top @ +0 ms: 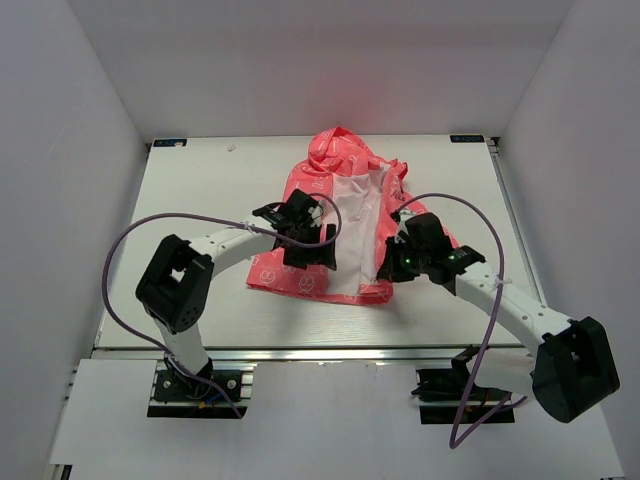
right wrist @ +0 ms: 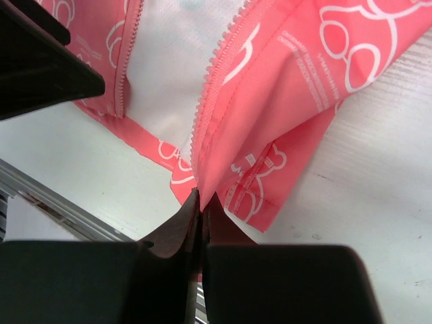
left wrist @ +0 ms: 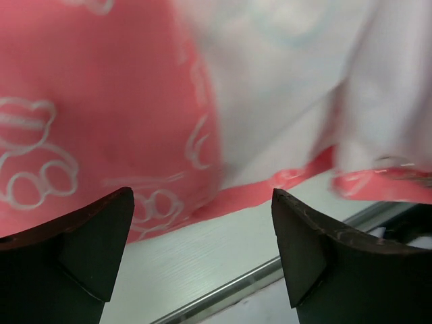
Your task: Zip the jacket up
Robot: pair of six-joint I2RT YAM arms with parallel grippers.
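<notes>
The coral-pink jacket [top: 340,215] with white bear prints lies open on the white table [top: 200,200], hood at the far end, white lining showing down the middle. My right gripper [right wrist: 201,197] is shut on the bottom of the jacket's right front edge [right wrist: 270,88], by its zipper teeth [right wrist: 214,81]. My left gripper [left wrist: 202,223] is open and empty, hovering over the hem of the left front panel [left wrist: 101,101]. In the top view the left gripper [top: 305,250] is over the left panel and the right gripper [top: 392,262] is at the right hem corner.
The table's near edge has a metal rail [top: 320,352]. Purple cables [top: 130,240] loop from both arms. White walls enclose the table on three sides.
</notes>
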